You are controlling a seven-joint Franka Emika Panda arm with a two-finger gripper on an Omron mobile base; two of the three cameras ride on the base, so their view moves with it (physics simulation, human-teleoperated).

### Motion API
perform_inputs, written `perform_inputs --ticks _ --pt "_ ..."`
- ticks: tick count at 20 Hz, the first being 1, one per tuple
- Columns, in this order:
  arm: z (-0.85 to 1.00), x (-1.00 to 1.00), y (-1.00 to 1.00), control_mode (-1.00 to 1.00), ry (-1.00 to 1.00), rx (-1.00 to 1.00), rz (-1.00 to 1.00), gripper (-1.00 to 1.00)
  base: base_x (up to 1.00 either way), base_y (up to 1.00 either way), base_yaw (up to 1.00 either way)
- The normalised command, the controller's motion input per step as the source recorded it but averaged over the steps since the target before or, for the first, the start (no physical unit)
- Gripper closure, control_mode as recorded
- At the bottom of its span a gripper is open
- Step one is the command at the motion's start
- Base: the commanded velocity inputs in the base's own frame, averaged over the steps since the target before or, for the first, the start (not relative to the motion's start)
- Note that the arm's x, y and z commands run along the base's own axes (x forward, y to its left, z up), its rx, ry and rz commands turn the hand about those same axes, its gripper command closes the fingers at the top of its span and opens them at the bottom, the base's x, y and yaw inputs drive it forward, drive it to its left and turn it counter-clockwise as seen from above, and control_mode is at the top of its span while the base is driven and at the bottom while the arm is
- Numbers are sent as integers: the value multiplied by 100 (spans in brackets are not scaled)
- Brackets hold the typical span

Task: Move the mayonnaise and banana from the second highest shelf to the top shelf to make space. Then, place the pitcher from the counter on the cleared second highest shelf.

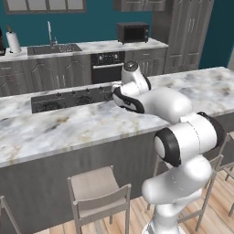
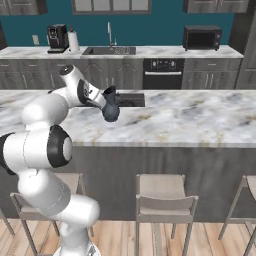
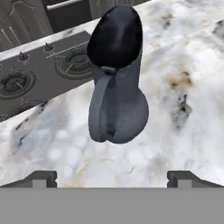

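The dark slate-grey pitcher point(image 3: 118, 87) stands upright on the marbled counter point(image 3: 192, 52), beside the black cooktop point(image 3: 39, 74), with its looped handle turned toward the camera. My gripper point(image 3: 114, 179) is open, and its fingertips point(image 3: 41, 178) are spread wide, short of the pitcher with nothing between them. From the right base view the pitcher point(image 2: 110, 106) sits on the counter point(image 2: 190, 120) just past my gripper point(image 2: 98, 102). The mayonnaise, the banana and both shelves are out of view.
Bar stools point(image 2: 165, 195) stand along the near side of the counter point(image 1: 55, 128). A back counter with a sink point(image 2: 110, 50), a microwave point(image 2: 202, 37), a coffee machine point(image 2: 57, 37) and a built-in oven point(image 2: 162, 72) lines the far wall.
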Motion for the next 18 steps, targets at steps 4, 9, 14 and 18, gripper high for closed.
perform_inputs --ticks 4,9,14,18 --pt "-28 29 0 -100 3 -1 -7 -100 0 0 0" --pt "-22 34 0 -100 4 -1 -7 -100 0 0 0" --pt "-4 46 0 -100 12 0 -6 -100 0 0 0" --pt "-1 44 -1 -100 10 0 -5 -100 0 0 0"
